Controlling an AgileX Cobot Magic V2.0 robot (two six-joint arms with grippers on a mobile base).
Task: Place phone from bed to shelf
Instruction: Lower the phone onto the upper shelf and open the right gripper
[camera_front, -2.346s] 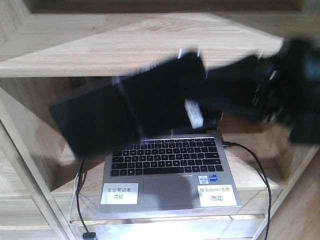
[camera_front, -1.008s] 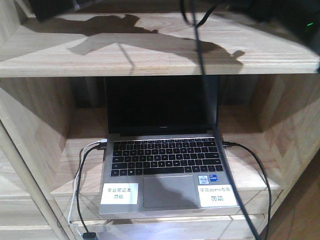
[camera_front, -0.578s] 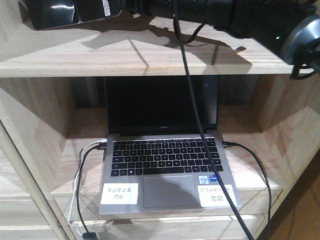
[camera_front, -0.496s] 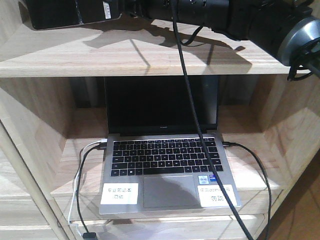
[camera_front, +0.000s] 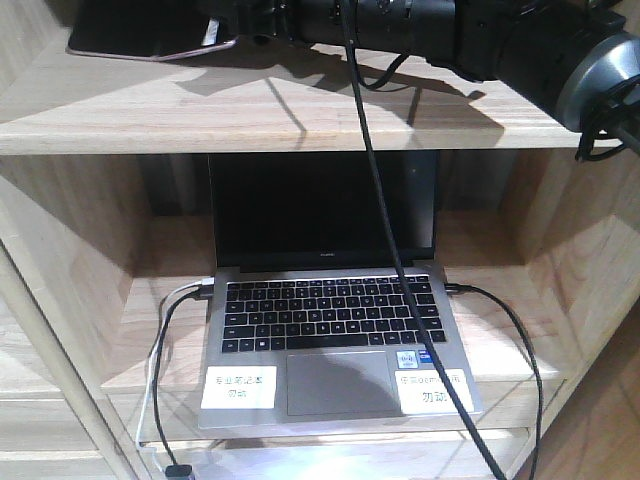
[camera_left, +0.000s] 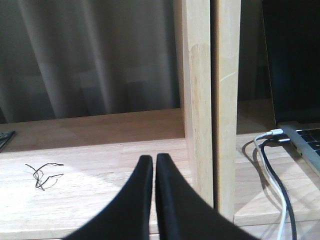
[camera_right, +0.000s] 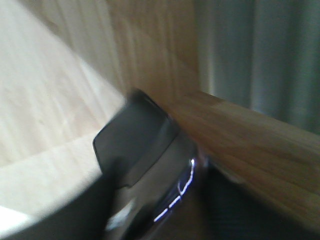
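At the front view's upper left, the flat glossy black phone with pinkish rim (camera_front: 140, 38) lies on the thick light-wood shelf board (camera_front: 300, 110). The black right gripper (camera_front: 235, 22) seems clamped on its edge, though blur obscures this; release remains. The left gripper (camera_left: 153, 165) sits closed, empty.

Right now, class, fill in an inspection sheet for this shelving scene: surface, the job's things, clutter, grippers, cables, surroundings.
Surface: light wood shelf, grain visible, shadowed by the arm above.
Job's things: phone lies at the shelf's back left, pinkish rim showing; bed not in view.
Clutter: open laptop in the compartment below, two white labels on its palm rest; a small wire scrap on the neighbouring board.
Grippers: right gripper is at the phone's near end, grip unclear through blur; left gripper is closed, holding nothing.
Cables: black arm cable hangs in front of the laptop; black and white leads plug into the laptop's sides.
Surroundings: wooden uprights, grey curtain behind.
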